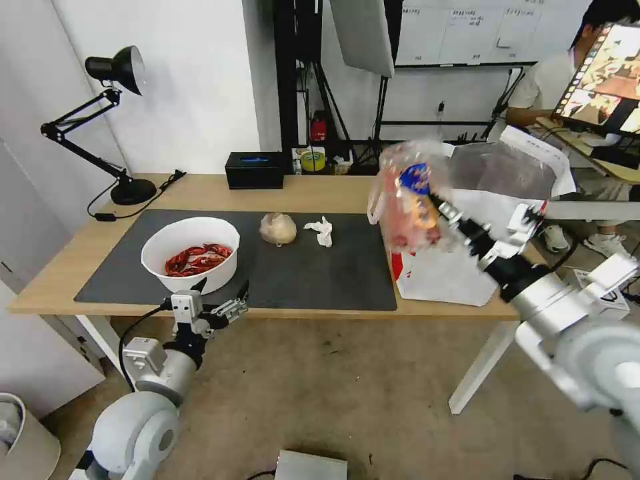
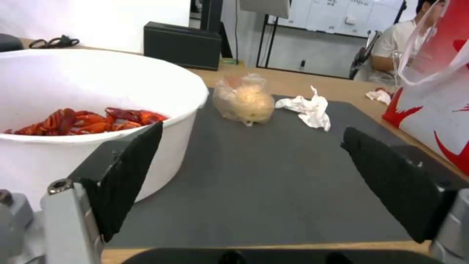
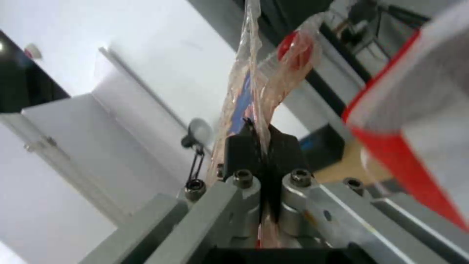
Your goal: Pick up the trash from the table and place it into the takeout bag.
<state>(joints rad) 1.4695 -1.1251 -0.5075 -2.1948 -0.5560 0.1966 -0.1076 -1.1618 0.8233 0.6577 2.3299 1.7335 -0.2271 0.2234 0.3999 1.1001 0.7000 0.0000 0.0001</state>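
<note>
Looking largest first, you see the worktop (image 1: 313, 193), the takeout bag (image 1: 453, 267) at centre right, your right tool (image 1: 433, 200) clamped on the clear plastic bag (image 1: 410, 200) beside it, and the left tool (image 1: 220, 297) spread wide, lower left.

a white bowl (image 1: 190, 252) of red shells (image 1: 197, 259) sits on a dark grey mat (image 1: 320, 273) over the light-wood table (image 1: 200, 190), beside a beige lump (image 1: 278, 229), a white tissue (image 1: 321, 231) and the white takeout bag (image 1: 453, 267) (red-marked, silvery inside).
</note>
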